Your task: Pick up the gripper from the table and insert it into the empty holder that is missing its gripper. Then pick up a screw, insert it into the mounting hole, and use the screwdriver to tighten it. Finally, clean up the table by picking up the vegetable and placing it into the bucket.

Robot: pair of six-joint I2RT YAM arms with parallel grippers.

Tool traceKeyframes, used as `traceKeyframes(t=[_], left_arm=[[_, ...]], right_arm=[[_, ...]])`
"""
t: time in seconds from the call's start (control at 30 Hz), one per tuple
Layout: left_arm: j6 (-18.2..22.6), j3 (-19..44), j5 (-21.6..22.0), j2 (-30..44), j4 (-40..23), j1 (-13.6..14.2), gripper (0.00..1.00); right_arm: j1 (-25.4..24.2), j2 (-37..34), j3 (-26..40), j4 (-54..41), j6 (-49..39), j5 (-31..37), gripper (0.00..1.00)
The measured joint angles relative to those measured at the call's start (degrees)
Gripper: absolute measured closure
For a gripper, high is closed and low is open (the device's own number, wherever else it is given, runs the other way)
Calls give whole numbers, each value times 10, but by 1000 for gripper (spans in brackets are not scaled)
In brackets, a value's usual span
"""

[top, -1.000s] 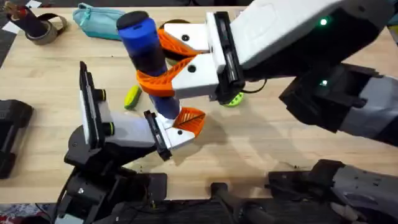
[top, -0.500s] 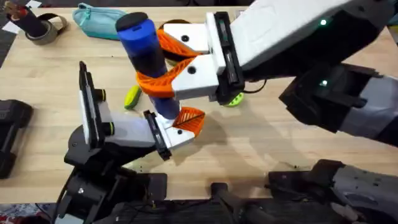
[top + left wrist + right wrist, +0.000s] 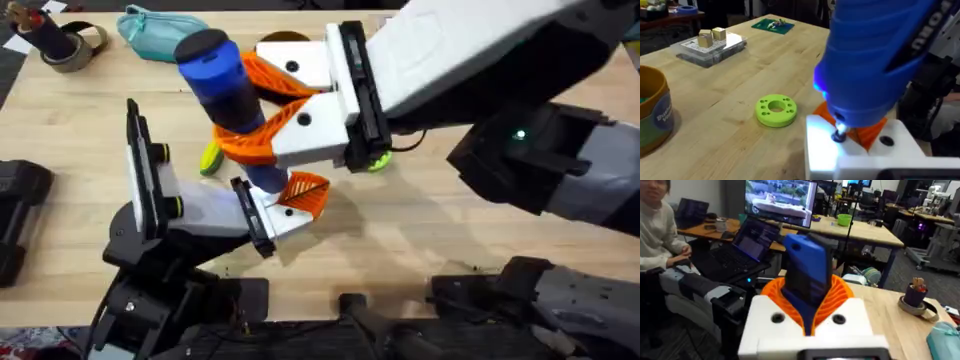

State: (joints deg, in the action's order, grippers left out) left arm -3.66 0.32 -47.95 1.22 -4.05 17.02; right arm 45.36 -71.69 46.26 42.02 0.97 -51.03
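My right gripper [image 3: 262, 118] is shut on the blue screwdriver [image 3: 225, 95], which stands tilted above the left arm's end. In the left wrist view the screwdriver [image 3: 875, 65] has its lit tip on a dark screw [image 3: 839, 135] in the white holder [image 3: 860, 160]. The orange gripper [image 3: 308, 190] sits in that holder [image 3: 270, 212] on my left gripper [image 3: 295, 203]. The yellow-green vegetable [image 3: 211, 157] lies on the table just left of the screwdriver. The ochre bucket [image 3: 652, 115] stands farther back, and its rim [image 3: 285, 38] peeks out behind the right gripper.
A lime-green disc with holes [image 3: 377, 160] lies under the right arm. A teal pouch [image 3: 160, 30] and a tape roll [image 3: 65, 45] are at the far left corner. A clear box with blocks [image 3: 710, 45] and a green mat [image 3: 772, 25] sit farther along the table.
The screwdriver's top has leaned to the left and the right gripper has shifted slightly left with it. The left arm has not moved.
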Motion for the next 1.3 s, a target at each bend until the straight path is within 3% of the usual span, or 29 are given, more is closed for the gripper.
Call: traceKeyframes(t=[1.3], left_arm=[[2,0,10,-2,2,0,984]], right_arm=[[-14,-1,33,-3,0,-15,957]])
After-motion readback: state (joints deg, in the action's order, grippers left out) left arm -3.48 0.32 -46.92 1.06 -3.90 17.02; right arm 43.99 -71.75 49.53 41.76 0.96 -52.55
